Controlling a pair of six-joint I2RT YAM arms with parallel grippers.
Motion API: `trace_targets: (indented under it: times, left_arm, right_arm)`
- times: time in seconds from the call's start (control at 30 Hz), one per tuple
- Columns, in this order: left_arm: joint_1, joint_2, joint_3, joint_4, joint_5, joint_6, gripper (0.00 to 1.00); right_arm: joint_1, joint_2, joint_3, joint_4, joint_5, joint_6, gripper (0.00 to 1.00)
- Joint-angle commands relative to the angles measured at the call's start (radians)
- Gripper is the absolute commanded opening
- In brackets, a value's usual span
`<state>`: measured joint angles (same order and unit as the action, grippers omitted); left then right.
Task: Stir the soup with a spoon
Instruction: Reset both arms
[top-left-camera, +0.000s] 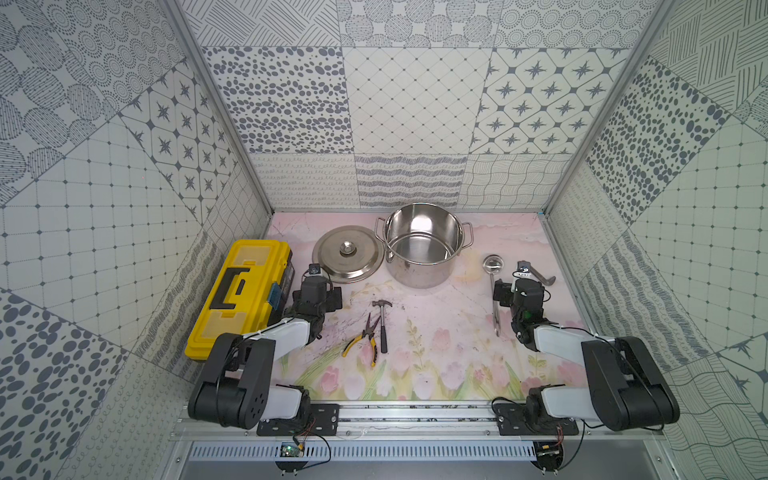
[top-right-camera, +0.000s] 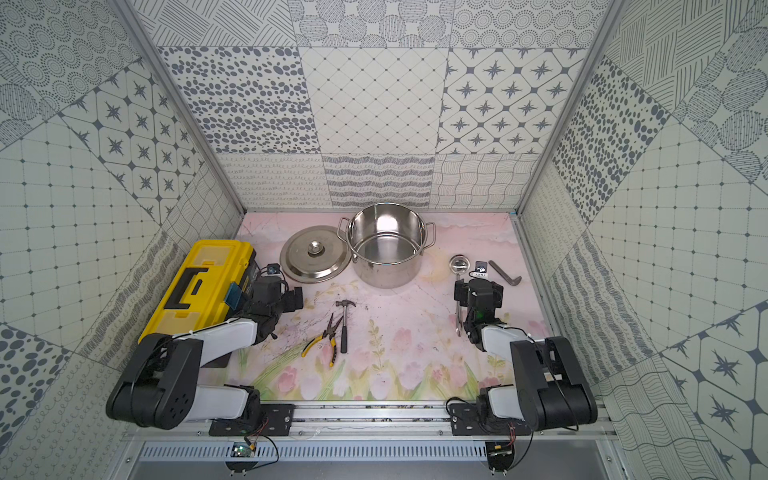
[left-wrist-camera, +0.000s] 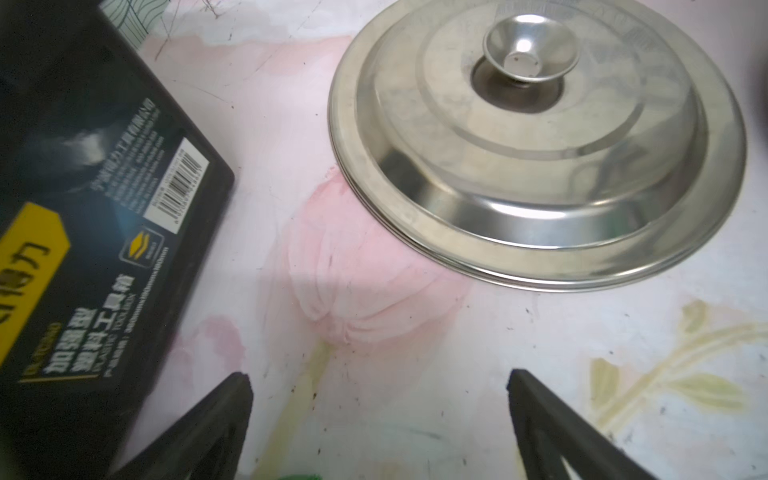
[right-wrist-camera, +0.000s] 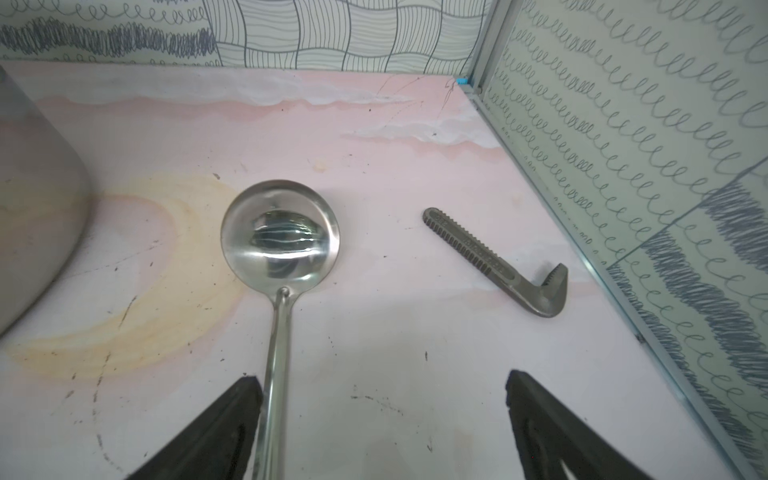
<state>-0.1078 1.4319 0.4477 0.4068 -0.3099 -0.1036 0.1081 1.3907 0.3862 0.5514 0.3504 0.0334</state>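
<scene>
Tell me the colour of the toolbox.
Yellow toolbox with a black handle, best seen in a top view.

Stockpot (top-left-camera: 419, 274): shiny steel, upright, lid off, no liquid visible, 12 o'clock. Ladle (top-left-camera: 493, 264): flat, pot's 4 o'clock, bowl up, handle toward 6.

The table (top-left-camera: 436, 357), printed with pink flowers, bears a yellow toolbox (top-left-camera: 237, 291) at centre left. A steel lid (top-left-camera: 348, 254) lies just beside the stockpot (top-left-camera: 419, 274) at upper centre. The ladle (top-left-camera: 493, 262) and a hooked grey bar (top-right-camera: 505, 273) lie flat to the right, and a hammer (top-left-camera: 383, 328) and pliers (top-left-camera: 365, 336) lie side by side mid-frame.
</scene>
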Motion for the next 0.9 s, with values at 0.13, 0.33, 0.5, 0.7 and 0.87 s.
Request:
trace_targets:
  times: [0.13,0.33,0.5,0.7,0.87]
  left_arm:
    - [0.024,0.153,-0.061,0.513,0.11,0.052,0.99]
    - [0.043,0.143,-0.049,0.47,0.152,0.036,0.99]
    - [0.054,0.137,-0.042,0.441,0.172,0.023,0.99]
    - [0.055,0.138,-0.044,0.447,0.169,0.025,0.99]
    - [0.054,0.138,-0.044,0.448,0.17,0.025,0.99]
  right_arm:
    - [-0.016,0.174,-0.007,0.367,-0.187,-0.02,0.97]
    - [-0.033,0.16,0.013,0.304,-0.237,-0.02,0.97]
    - [-0.05,0.159,0.02,0.291,-0.255,-0.007,0.97]
    - [-0.05,0.159,0.02,0.289,-0.257,-0.007,0.97]
    - [-0.05,0.159,0.02,0.291,-0.257,-0.007,0.97]
